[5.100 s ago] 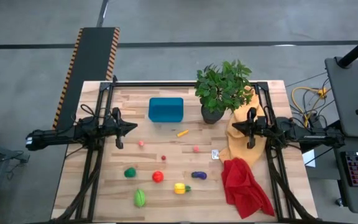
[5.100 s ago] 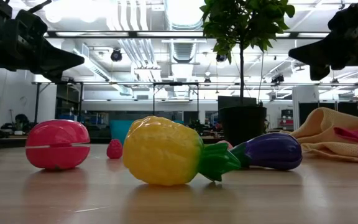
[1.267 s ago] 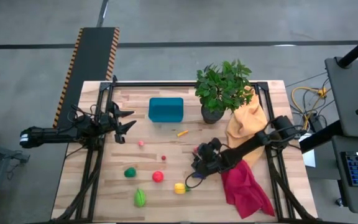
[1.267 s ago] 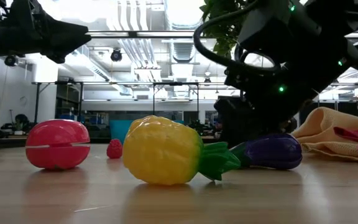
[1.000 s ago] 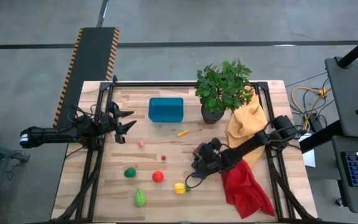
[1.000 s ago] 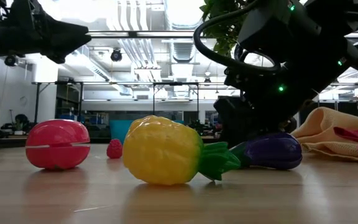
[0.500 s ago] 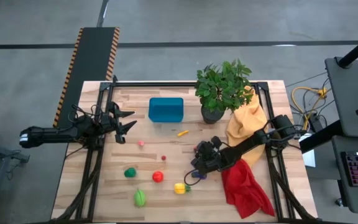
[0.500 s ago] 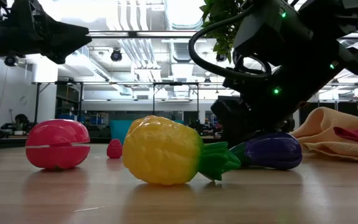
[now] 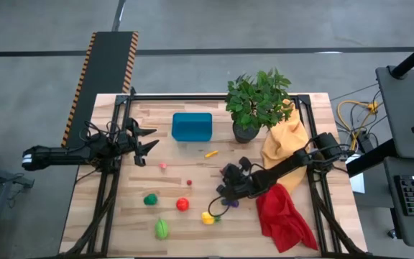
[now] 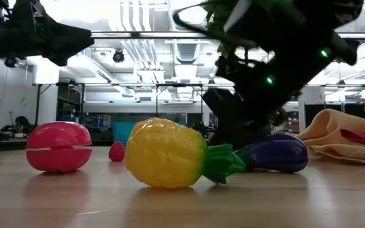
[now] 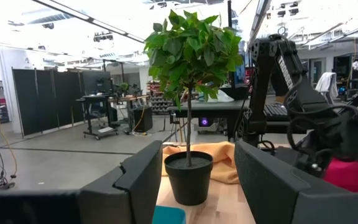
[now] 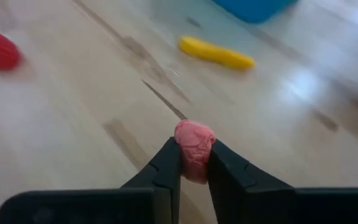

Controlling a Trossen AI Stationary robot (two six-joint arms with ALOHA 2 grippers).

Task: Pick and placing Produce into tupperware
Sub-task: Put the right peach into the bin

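Observation:
The teal tupperware point(image 9: 192, 126) stands at the far middle of the table. Produce lies scattered: a yellow-orange stick point(image 9: 210, 153), small pink point(image 9: 163, 166) and red point(image 9: 189, 183) bits, a round green piece point(image 9: 150, 199), a red one point(image 9: 183, 204), a green one point(image 9: 162, 229), a yellow pineapple point(image 10: 166, 153) and a purple eggplant point(image 10: 277, 153). My right gripper point(image 12: 194, 163) reaches over the middle of the table, just above the eggplant, shut on a pink piece point(image 12: 194, 148). My left gripper point(image 9: 146, 141) waits open at the left edge. My right gripper pinches the small pink piece between its two fingertips point(image 12: 171, 163), one finger on either side point(image 12: 199, 144). The fingers slant down from the table's right side. Whether the piece is clear of the table, I cannot tell.
A potted plant point(image 9: 256, 104) stands right of the tupperware, at the far edge. A yellow cloth point(image 9: 284, 144) and a red cloth point(image 9: 282, 216) lie along the right side, under my right arm. Bare wood shows between the tupperware and the scattered pieces.
My right gripper has moved a good way toward the table's left edge, and in the low view its arm has swung left and tipped. The pineapple, eggplant and red piece have stayed in place. My left arm has risen a little and its gripper has partly opened.

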